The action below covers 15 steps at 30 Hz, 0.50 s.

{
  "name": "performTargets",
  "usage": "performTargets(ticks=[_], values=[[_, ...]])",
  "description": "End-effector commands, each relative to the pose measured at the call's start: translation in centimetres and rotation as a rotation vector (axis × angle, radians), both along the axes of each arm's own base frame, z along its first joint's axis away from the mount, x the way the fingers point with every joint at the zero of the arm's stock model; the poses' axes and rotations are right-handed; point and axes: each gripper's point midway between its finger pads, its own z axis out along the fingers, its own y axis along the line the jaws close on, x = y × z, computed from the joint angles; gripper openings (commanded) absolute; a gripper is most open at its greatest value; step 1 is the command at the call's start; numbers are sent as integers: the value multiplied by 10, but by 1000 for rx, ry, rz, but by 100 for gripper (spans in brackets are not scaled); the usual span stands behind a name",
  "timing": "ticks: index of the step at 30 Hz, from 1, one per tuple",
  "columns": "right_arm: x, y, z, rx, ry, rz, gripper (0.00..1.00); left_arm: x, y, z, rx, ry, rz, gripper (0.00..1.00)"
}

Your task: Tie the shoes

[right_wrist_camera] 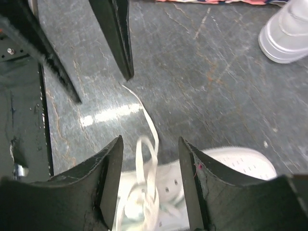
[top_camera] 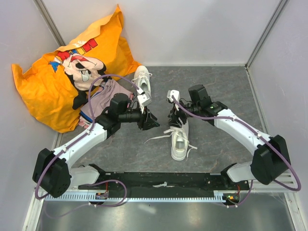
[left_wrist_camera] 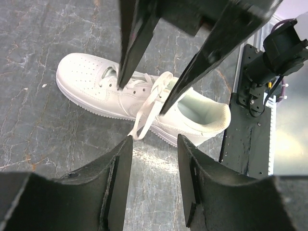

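Observation:
One white sneaker (top_camera: 180,138) lies mid-table with its laces loose, heel toward the arms' bases. It also shows in the left wrist view (left_wrist_camera: 96,84) and the right wrist view (right_wrist_camera: 231,166). The second white sneaker (top_camera: 142,80) lies farther back by the garment and shows in the right wrist view (right_wrist_camera: 288,33). My left gripper (top_camera: 151,120) is open and empty, just left of the near sneaker (left_wrist_camera: 154,139). My right gripper (top_camera: 173,118) is open over that sneaker's laces (right_wrist_camera: 150,140). A loose lace loop (right_wrist_camera: 144,163) hangs between its fingers, not pinched.
A pinkish-purple folded garment (top_camera: 108,98) lies behind the left arm. A large orange cartoon-print bag (top_camera: 57,77) fills the back left corner. White walls stand at the back and both sides. A black base rail (top_camera: 163,180) runs along the near edge.

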Motion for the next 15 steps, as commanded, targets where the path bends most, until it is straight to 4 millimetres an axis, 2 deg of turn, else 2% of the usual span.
performTargets(ticks=[1, 2, 6, 7, 8, 15], values=[[-5, -32, 28, -24, -67, -33, 57, -2, -2, 19, -63, -35, -13, 50], [-12, -40, 27, -26, -64, -31, 56, -5, -2, 20, -67, -40, -34, 50], [-38, -73, -1, -98, -6, -28, 51, -9, -3, 21, -69, -56, -68, 50], [-40, -78, -5, -103, 4, -42, 49, -8, -3, 20, -64, -80, -78, 50], [-46, -82, -16, -113, 26, -41, 48, -9, -3, 19, -63, -78, -83, 50], [-67, -88, -42, -131, 73, -10, 45, -11, -5, 15, -63, -64, -100, 50]])
